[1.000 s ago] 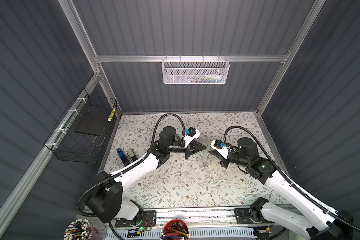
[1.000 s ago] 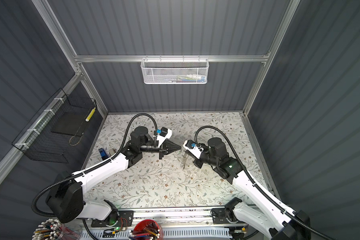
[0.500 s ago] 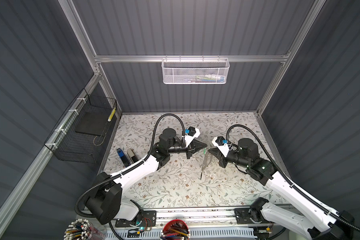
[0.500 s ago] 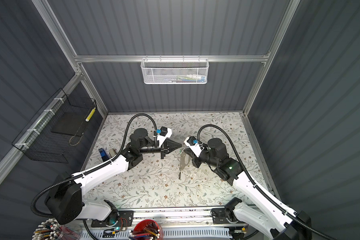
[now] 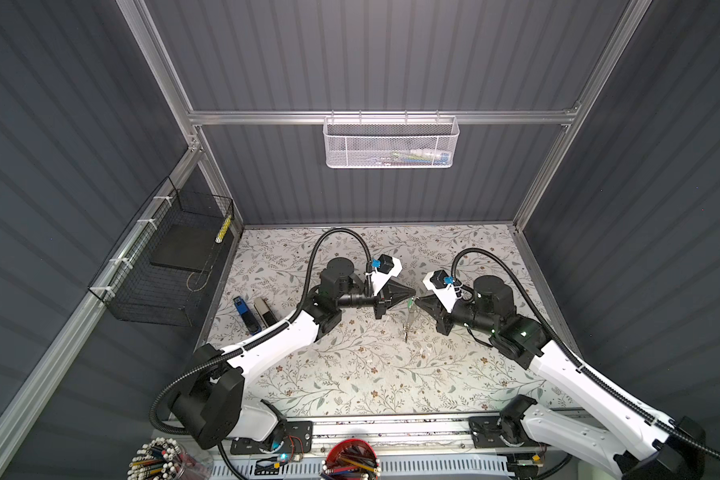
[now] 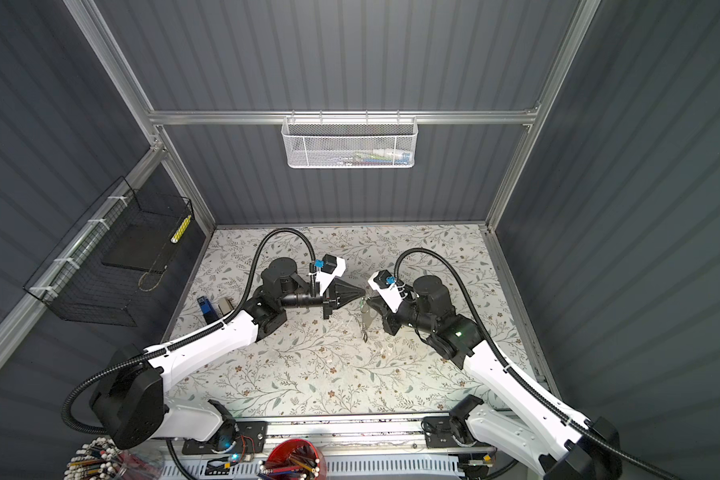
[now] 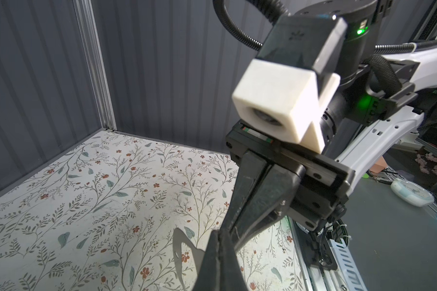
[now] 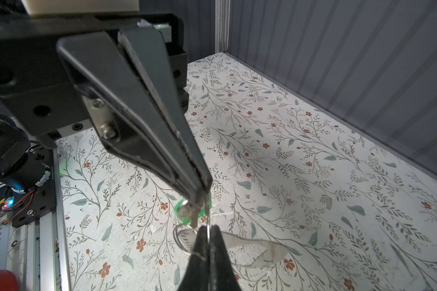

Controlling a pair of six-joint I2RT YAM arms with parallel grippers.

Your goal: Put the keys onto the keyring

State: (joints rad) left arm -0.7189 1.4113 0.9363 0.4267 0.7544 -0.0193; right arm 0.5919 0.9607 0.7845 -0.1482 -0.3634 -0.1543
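Since a second ago the two arms have barely moved, and their tips still meet above the middle of the bench (image 5: 350, 374). The left gripper (image 5: 413, 292) looks clamped on the green-tagged key (image 8: 188, 213). The right gripper (image 5: 420, 300) pinches the wire loop (image 8: 208, 226) of the keyring (image 8: 252, 248), which hangs just below. Threading seems underway.

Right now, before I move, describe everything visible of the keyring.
The keyring is a flat grey plate, metal-looking, with a large cutout and a thin wire loop at its upper end. It hangs in the air, apparently clear of the table. The right tool is shut on the loop's wire; the left tool, also shut, holds the green-tagged key beside that loop. Whether the key is threaded cannot be told.
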